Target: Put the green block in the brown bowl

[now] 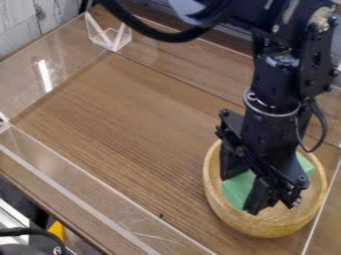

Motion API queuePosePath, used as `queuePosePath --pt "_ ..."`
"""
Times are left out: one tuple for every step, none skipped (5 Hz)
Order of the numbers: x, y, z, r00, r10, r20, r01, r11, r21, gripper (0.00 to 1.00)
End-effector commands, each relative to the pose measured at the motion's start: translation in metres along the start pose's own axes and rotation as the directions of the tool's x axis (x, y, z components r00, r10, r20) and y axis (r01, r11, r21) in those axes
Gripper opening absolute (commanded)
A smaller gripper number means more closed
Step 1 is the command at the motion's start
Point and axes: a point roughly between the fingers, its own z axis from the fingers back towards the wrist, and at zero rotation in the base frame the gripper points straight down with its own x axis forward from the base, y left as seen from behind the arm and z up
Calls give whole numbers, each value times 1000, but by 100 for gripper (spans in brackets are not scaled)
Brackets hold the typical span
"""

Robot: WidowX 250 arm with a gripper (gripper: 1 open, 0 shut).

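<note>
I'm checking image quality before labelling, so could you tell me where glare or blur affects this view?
Camera view: bright glare streaks on the clear wall at left; the whole frame is soft, the dark gripper blurs over the green block in the brown bowl.
</note>
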Motion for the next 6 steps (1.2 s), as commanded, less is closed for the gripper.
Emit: queuePosePath --pt "7 3 11 999 27 40 -27 1000 1 0" --pt "6 5 12 998 40 41 -40 999 0 0" --pt "5 7 14 998 52 43 -52 999 1 0" --pt "5 10 17 997 63 43 -63 998 2 0" --pt "5 11 19 997 72 41 -72 997 4 0" --pt "5 12 21 996 80 39 -81 997 6 0"
